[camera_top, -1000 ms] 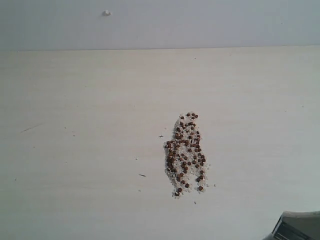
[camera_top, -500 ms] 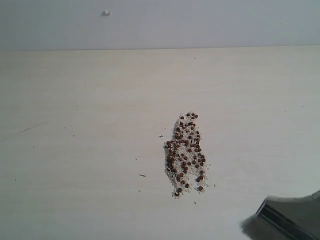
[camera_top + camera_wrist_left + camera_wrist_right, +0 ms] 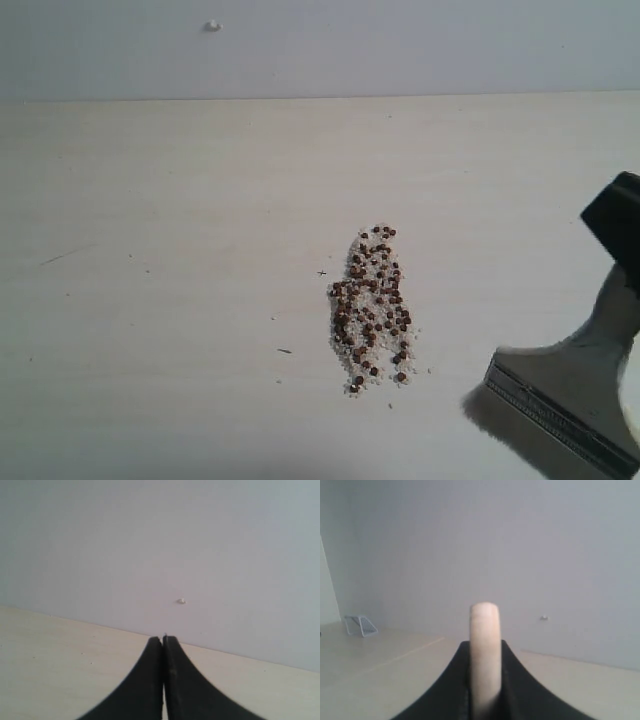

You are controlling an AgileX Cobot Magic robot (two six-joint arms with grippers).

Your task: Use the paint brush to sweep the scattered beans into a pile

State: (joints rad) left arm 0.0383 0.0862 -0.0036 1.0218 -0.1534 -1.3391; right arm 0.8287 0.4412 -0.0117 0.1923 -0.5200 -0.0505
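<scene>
The beans (image 3: 371, 309) lie in a long narrow patch, dark reddish-brown mixed with whitish grains, right of the table's middle. The paint brush (image 3: 570, 385) comes in from the lower right, its silver ferrule (image 3: 545, 412) and whitish bristles (image 3: 482, 408) to the right of the patch and apart from it. My right gripper (image 3: 618, 228) is shut on the pale wooden handle (image 3: 485, 655), which stands up between the black fingers in the right wrist view. My left gripper (image 3: 163, 640) is shut with nothing in it and does not show in the exterior view.
The pale wooden table (image 3: 150, 250) ends at a grey wall (image 3: 400, 45) with a small white mark (image 3: 213, 25). A small wire rack (image 3: 361, 625) stands far off in the right wrist view. A few stray specks (image 3: 284, 350) lie left of the patch.
The brush and the right gripper have come up and leftward into the exterior view from the lower right corner. The beans have not moved.
</scene>
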